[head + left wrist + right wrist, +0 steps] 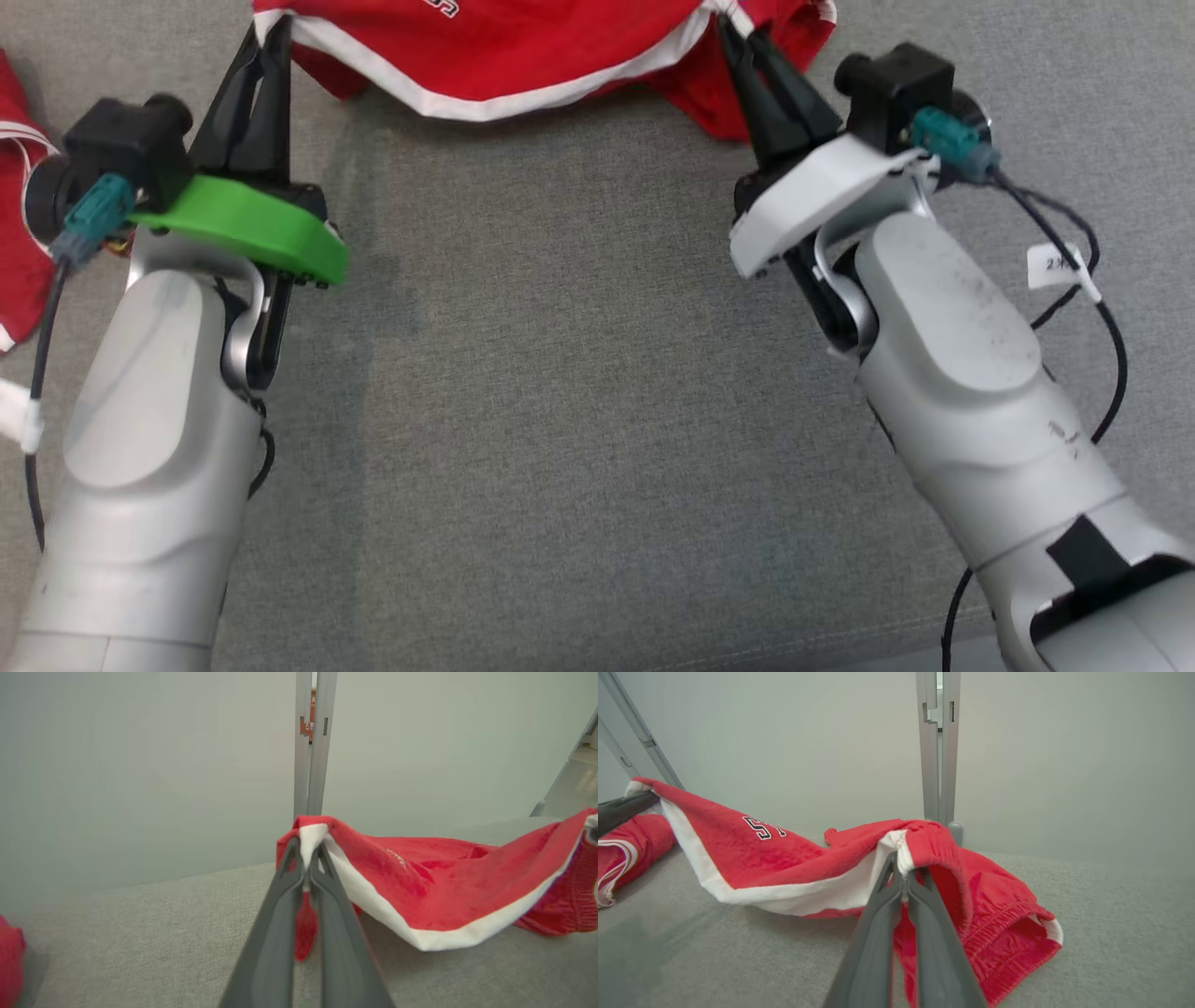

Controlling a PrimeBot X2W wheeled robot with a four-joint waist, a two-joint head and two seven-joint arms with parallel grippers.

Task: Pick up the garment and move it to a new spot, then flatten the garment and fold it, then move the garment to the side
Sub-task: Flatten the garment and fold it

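Observation:
The garment [523, 51] is red with a white hem band and hangs stretched between my two grippers above the grey surface. My left gripper [271, 28] is shut on one white-trimmed corner, seen close in the left wrist view [308, 851]. My right gripper [738, 28] is shut on the other corner [903, 861]. The hem [434, 938] sags in an arc between them. An elastic-edged part of the garment [1004, 933] droops onto the surface beside the right fingers [878, 933]. Black lettering [761, 828] shows on the cloth.
A second red garment with white trim [19, 215] lies at the far left of the grey fabric surface [560, 420]. A pale wall with a grey post [310, 742] rises behind the surface. A black cable with a white tag [1060, 266] hangs off my right wrist.

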